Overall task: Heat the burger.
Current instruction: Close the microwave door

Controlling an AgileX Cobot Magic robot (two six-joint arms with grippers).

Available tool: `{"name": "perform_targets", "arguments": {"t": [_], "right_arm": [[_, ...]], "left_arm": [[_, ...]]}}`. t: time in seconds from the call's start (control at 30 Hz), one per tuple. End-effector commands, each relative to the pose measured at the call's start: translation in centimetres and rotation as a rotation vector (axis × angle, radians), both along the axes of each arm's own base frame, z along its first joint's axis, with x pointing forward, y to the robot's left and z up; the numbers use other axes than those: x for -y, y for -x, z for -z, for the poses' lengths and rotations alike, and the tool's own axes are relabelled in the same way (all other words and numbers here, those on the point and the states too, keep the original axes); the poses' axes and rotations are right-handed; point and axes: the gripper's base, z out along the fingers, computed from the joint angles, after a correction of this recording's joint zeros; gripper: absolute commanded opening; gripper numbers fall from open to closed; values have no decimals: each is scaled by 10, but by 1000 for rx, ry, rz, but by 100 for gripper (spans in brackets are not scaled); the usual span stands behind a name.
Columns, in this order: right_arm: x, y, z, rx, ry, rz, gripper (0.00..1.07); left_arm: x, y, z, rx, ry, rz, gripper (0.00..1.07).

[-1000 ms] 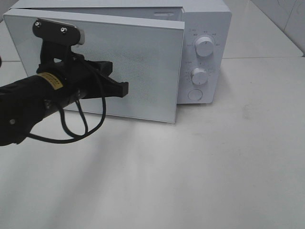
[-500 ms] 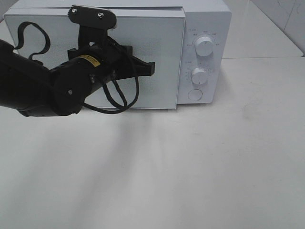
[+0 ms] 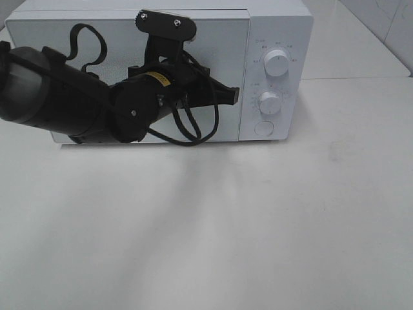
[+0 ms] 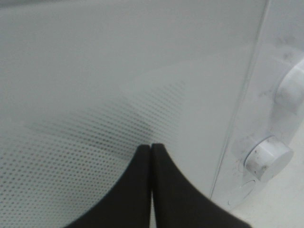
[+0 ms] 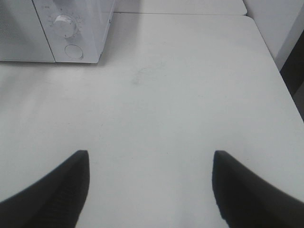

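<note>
The burger is out of view in every frame. A white microwave (image 3: 277, 29) stands at the back of the table, its dotted glass door (image 3: 219, 51) flush with the front. My left gripper (image 3: 234, 97) is shut, its black tips resting against the door close to the control panel. The left wrist view shows the two fingertips (image 4: 151, 147) pressed together on the door's dotted surface. My right gripper (image 5: 149, 159) hangs open over bare table, to the right of the microwave (image 5: 71, 28), holding nothing.
The control panel carries an upper knob (image 3: 277, 62), a lower knob (image 3: 270, 103) and a round button (image 3: 264, 128). The white table (image 3: 258, 226) stretches in front and to the right. A tiled wall edge (image 3: 393, 26) shows at the far right.
The microwave door has swung from ajar to fully closed as my left arm pushed it, moving right and toward the panel. The right gripper has not changed.
</note>
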Motion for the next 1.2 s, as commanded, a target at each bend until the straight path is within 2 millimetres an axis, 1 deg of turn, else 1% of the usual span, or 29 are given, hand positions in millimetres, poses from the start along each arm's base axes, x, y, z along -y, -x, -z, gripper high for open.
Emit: {"name": "perform_targets", "arguments": {"t": [0.03, 0.1, 0.2, 0.27, 0.3, 0.33, 0.4, 0.43, 0.53, 0.57, 0.63, 0.67, 0.73, 0.77, 0.8, 0.83, 0.87, 0.9, 0.93, 0.97, 1.0, 1.03, 1.07, 1.1, 1.13, 1.17, 1.2], "right_arm": [[0, 4, 0, 39, -1, 6, 71], [0, 4, 0, 39, -1, 6, 71], [0, 4, 0, 39, -1, 6, 71], [0, 4, 0, 39, -1, 6, 71], [0, 4, 0, 39, -1, 6, 71], [0, 4, 0, 39, -1, 6, 71], [0, 4, 0, 39, -1, 6, 71], [0, 4, 0, 39, -1, 6, 71], [0, 4, 0, 39, -1, 6, 71], [0, 4, 0, 39, -1, 6, 71], [0, 4, 0, 39, -1, 6, 71], [0, 4, 0, 39, -1, 6, 71], [0, 4, 0, 39, -1, 6, 71], [0, 4, 0, 39, -1, 6, 71], [0, 4, 0, 39, -1, 6, 71], [0, 4, 0, 39, -1, 6, 71], [0, 4, 0, 39, -1, 6, 71], [0, 4, 0, 39, -1, 6, 71], [0, 4, 0, 39, -1, 6, 71], [0, 4, 0, 39, -1, 6, 71], [0, 4, 0, 39, -1, 6, 71], [0, 4, 0, 39, -1, 6, 71], [0, 4, 0, 39, -1, 6, 71], [0, 4, 0, 39, -1, 6, 71], [0, 4, 0, 39, -1, 6, 71], [0, 4, 0, 39, -1, 6, 71], [0, 4, 0, 39, -1, 6, 71]], "left_arm": [[-8, -16, -14, 72, 68, -84, 0], [-7, -15, -14, 75, 50, -74, 0], [-5, -13, -11, 27, 32, -51, 0], [-4, -8, -9, -53, 8, -14, 0], [-4, -8, -9, -53, 8, -14, 0], [-3, -5, -10, -99, -5, 10, 0], [-3, -3, -11, -121, -11, 22, 0], [-2, 1, -12, -171, -25, 48, 0], [-2, 5, -14, -218, -38, 73, 0], [-2, 10, -18, -260, -48, 99, 0], [-3, 13, -19, -281, -54, 111, 0], [-5, 18, -22, -311, -63, 128, 0], [-5, 22, -22, -322, -68, 136, 0], [-9, 28, -22, -337, -71, 138, 0], [-9, 28, -22, -337, -71, 138, 0], [-12, 37, -24, -353, -66, 139, 1], [-15, 42, -24, -364, -63, 135, 2], [-15, 42, -24, -364, -63, 135, 2], [-20, 52, -22, -413, -62, 139, 7], [-24, 61, -21, -473, -69, 154, 20], [-24, 61, -21, -473, -69, 154, 20], [-25, 65, -22, -497, -77, 168, 28], [-25, 65, -22, -497, -77, 168, 28], [-28, 74, -22, -556, -105, 204, 55], [-29, 78, -21, -584, -119, 222, 69], [-29, 78, -21, -584, -119, 222, 69], [-30, 84, -22, -637, -144, 255, 101]]}}
